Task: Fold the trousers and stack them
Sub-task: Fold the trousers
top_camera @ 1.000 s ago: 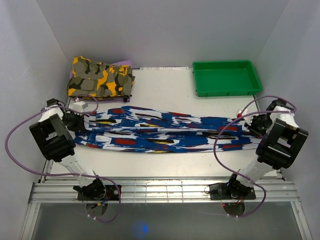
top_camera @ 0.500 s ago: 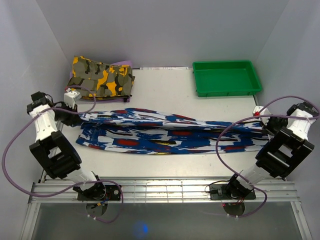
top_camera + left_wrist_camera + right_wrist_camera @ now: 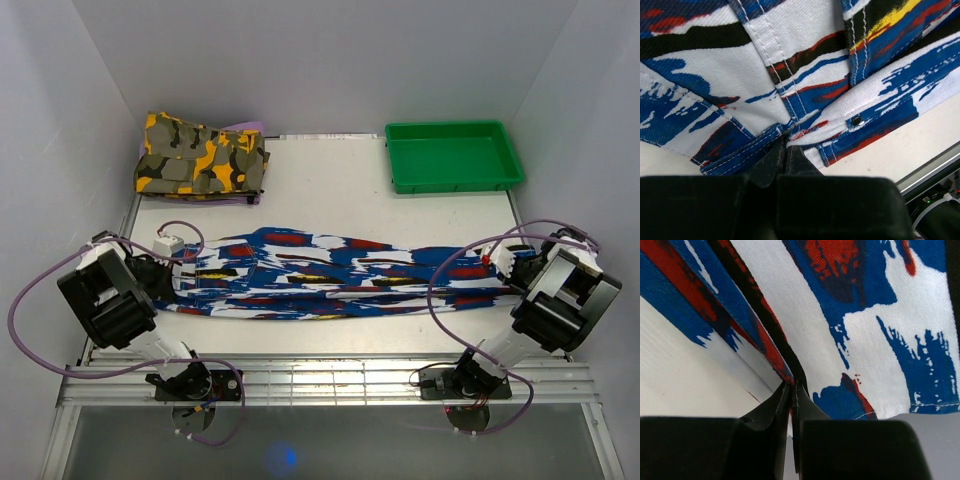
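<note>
You have the trousers (image 3: 340,272) lying lengthwise across the near middle of the desk (image 3: 330,190), drawn into a long band from left to right. Your left tool (image 3: 785,150) is closed on a stitched edge at the band's left end. In its wrist view the black fingers (image 3: 771,162) meet with the seam pinched between them, and a small rivet (image 3: 856,121) shows just right of the grip. Your right tool (image 3: 791,387) is closed on a fold of cloth at the right end.

From above you cannot see either tool's tips, because the wrists and their white blocks cover them. Cloth fills most of both wrist views, so it is hard to tell which part of the trousers each tool holds. The number of layers in the band is also unclear.

A folded camouflage garment (image 3: 200,157) sits at the far left, with a purple edge (image 3: 246,127) peeking out beneath it, mostly hidden. A green tray (image 3: 455,155) stands at the far right.
</note>
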### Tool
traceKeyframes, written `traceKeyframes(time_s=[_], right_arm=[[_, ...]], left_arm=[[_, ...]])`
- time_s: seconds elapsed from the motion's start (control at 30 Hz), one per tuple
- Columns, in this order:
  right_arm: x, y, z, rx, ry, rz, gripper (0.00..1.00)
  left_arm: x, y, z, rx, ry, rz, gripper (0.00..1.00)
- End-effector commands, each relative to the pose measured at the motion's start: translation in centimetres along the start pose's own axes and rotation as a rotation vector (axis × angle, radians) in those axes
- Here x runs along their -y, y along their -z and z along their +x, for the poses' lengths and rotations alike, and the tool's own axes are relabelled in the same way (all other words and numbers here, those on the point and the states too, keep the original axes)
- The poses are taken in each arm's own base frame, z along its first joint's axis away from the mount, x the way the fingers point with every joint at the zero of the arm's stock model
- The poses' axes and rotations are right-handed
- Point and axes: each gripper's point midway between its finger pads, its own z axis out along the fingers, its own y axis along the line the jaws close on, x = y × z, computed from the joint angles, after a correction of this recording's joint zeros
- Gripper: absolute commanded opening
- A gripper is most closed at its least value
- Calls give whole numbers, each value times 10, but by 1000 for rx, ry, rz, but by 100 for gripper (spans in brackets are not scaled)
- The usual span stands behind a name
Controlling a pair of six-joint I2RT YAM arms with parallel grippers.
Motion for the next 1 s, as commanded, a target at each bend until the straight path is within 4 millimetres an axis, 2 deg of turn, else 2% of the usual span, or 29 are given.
traceKeyframes(time_s=[0.0, 0.07, 0.1, 0.13, 0.2, 0.23, 0.27, 0.3, 0.33, 0.4, 0.43, 0.47, 0.53, 0.57, 0.63, 0.67, 0.73, 0.77, 0.8, 0.83, 0.87, 0.93, 0.97], right_arm=[[48, 20, 37, -181, 2, 129, 8], [52, 23, 34, -197, -2, 120, 26], [54, 24, 29, -179, -5, 119, 39], [58, 32, 22, -162, -19, 118, 66], [66, 39, -1, -109, -2, 126, 77], [68, 43, -11, -88, -4, 122, 83], [69, 52, -31, -56, 18, 95, 86], [69, 56, -48, -9, 30, 84, 89], [70, 60, -61, 17, 40, 75, 89], [68, 72, -108, 120, 65, 51, 89], [66, 74, -124, 157, 72, 41, 89], [63, 77, -156, 204, 81, 30, 88], [57, 76, -199, 296, 92, 8, 86], [45, 72, -236, 336, 148, -25, 85], [39, 65, -277, 397, 114, -32, 82], [19, 58, -315, 425, 186, -75, 81], [11, 53, -354, 490, 176, -78, 80], [-7, 47, -381, 514, 220, -116, 79], [-17, 44, -399, 536, 198, -145, 79], [-16, 38, -421, 564, 211, -136, 76], [-38, 36, -448, 580, 259, -167, 74], [-48, 31, -487, 603, 267, -193, 69], [-67, 32, -509, 624, 306, -219, 67]], left_arm=[[-52, 4, 22, -134, -82, -181, 6], [-48, 10, 9, -83, -86, -165, 22], [-47, 14, 1, -54, -85, -157, 37], [-47, 23, -17, 14, -101, -162, 45], [-34, 31, -30, 62, -104, -124, 62], [-30, 38, -37, 86, -121, -123, 66], [-20, 43, -45, 115, -142, -97, 71], [-17, 48, -49, 131, -145, -100, 73], [-14, 53, -53, 148, -142, -109, 86], [-10, 71, -69, 217, -69, -142, 87], [-8, 78, -75, 248, -36, -144, 97], [-4, 87, -83, 309, 9, -131, 98], [-2, 101, -96, 378, 143, -122, 98], [0, 106, -96, 400, 203, -111, 98], [9, 107, -101, 428, 317, -53, 98], [14, 105, -99, 421, 362, -29, 97], [19, 100, -95, 408, 460, 8, 95], [19, 99, -93, 407, 494, 11, 94], [17, 98, -93, 409, 524, 12, 93], [14, 97, -87, 409, 580, 6, 93], [13, 97, -88, 424, 636, 14, 93], [13, 94, -87, 450, 690, 48, 96], [10, 91, -87, 462, 717, 46, 98]])
